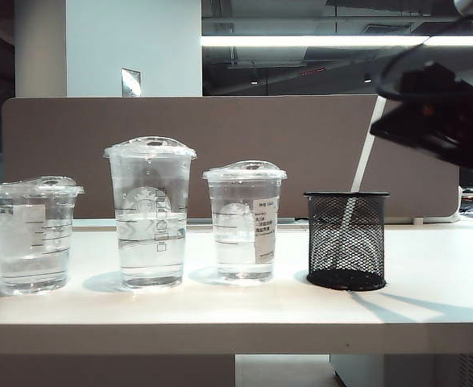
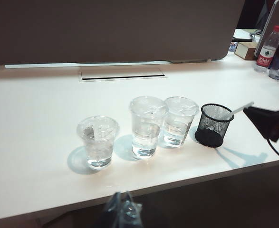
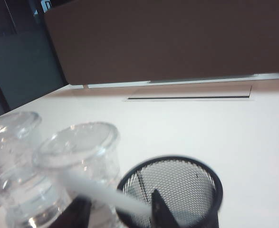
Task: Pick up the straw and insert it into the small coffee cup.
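On the white worktop (image 1: 429, 306) stood three clear plastic cups with domed lids: the short, wide small coffee cup (image 1: 33, 234) with a white label, a tall cup with a faint round logo (image 1: 150, 211), and a medium cup with a printed sticker (image 1: 244, 222) whose writing was too small to read. The long white plastic straw (image 1: 365, 157) leaned in the black wire-mesh holder (image 1: 346, 240). The right gripper (image 3: 118, 206) was open, its fingers on both sides of the straw. Only the left wrist view showed a red-labelled bottle (image 2: 267, 49); the left gripper (image 2: 121, 211) was closed.
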Robot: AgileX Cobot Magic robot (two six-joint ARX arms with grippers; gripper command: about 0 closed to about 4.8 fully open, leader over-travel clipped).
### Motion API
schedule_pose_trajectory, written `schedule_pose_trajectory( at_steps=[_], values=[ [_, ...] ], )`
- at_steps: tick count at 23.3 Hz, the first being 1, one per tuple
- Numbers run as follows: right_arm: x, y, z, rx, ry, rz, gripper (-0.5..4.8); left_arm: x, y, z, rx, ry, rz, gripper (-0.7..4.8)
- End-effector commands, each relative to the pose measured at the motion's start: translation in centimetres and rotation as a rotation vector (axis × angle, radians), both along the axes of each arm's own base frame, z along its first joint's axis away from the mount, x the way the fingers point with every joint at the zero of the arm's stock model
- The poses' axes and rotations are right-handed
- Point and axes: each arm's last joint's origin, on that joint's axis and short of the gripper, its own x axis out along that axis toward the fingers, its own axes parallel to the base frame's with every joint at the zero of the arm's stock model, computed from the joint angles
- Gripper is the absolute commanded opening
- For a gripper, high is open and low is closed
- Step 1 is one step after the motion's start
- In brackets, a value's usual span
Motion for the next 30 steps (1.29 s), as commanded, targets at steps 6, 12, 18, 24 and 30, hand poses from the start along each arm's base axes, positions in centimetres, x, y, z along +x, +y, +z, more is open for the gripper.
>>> schedule_pose_trajectory(
  at_steps=[6, 12, 18, 24, 30],
  values=[
    [1.8, 1.1, 1.3, -0.012, 0.017, 0.04, 1.8, 0.0, 0.0, 0.0, 0.024, -0.007, -0.009, -0.05],
    [2.0, 1.4, 1.2, -0.031, 0.053, 0.048, 1.8, 0.0, 0.0, 0.0, 0.024, -0.007, -0.009, -0.05],
    [1.9, 1.5, 0.7, -0.052, 0.093, 0.049, 1.8, 0.0, 0.0, 0.0, 0.024, -0.007, -0.009, -0.06],
    [1.9, 1.5, 0.4, -0.067, 0.12, 0.047, 1.52, 0.0, 0.0, 0.0, 0.024, -0.007, -0.009, -0.05],
    [1.9, 1.4, 0.3, -0.101, 0.111, 0.046, 0.78, 0.0, 0.0, 0.0, 0.024, -0.007, -0.009, -0.06]
  ],
)
